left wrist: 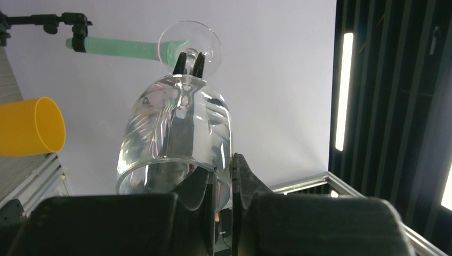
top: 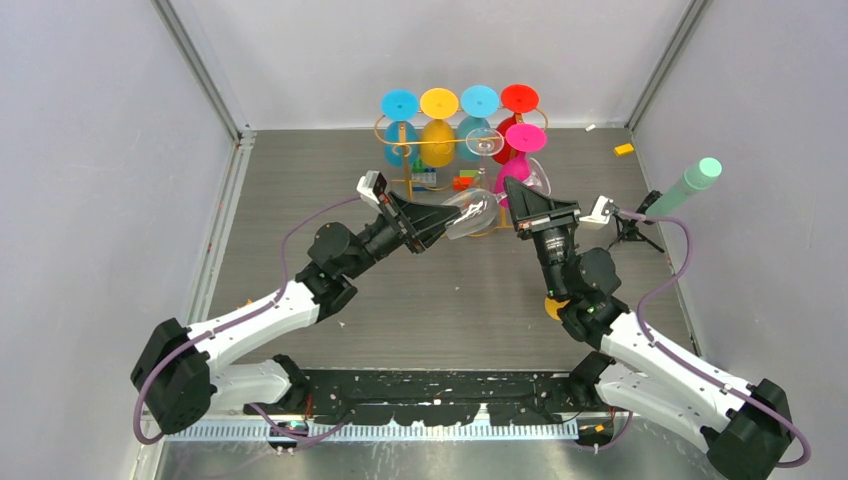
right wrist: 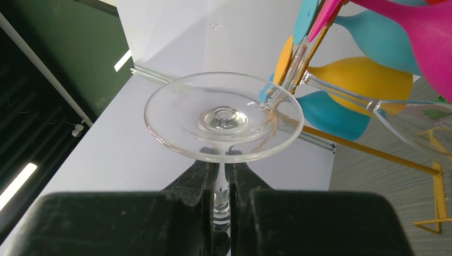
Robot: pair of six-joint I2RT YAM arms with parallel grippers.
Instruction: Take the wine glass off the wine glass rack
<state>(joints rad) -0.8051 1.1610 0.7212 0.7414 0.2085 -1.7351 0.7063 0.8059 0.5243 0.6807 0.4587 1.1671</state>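
A clear wine glass (top: 470, 212) lies on its side in the air in front of the gold wire wine glass rack (top: 381, 131), between my two grippers. My left gripper (left wrist: 224, 166) is shut on the wall of its bowl (left wrist: 176, 133), one finger inside the rim and one outside. My right gripper (right wrist: 224, 172) is shut on the stem just under the round foot (right wrist: 224, 116); its fingertips (left wrist: 191, 63) show at the stem in the left wrist view. Several coloured glasses (top: 438, 120) hang upside down on the rack, and another clear one (right wrist: 410, 117) hangs beside them.
A yellow cup (left wrist: 29, 125) stands by the right arm (top: 552, 305). A mint-green cylinder on a black stand (top: 695, 180) rises at the right wall. Small coloured blocks (top: 462, 182) lie under the rack, and an orange block (top: 624, 149) lies at the back right.
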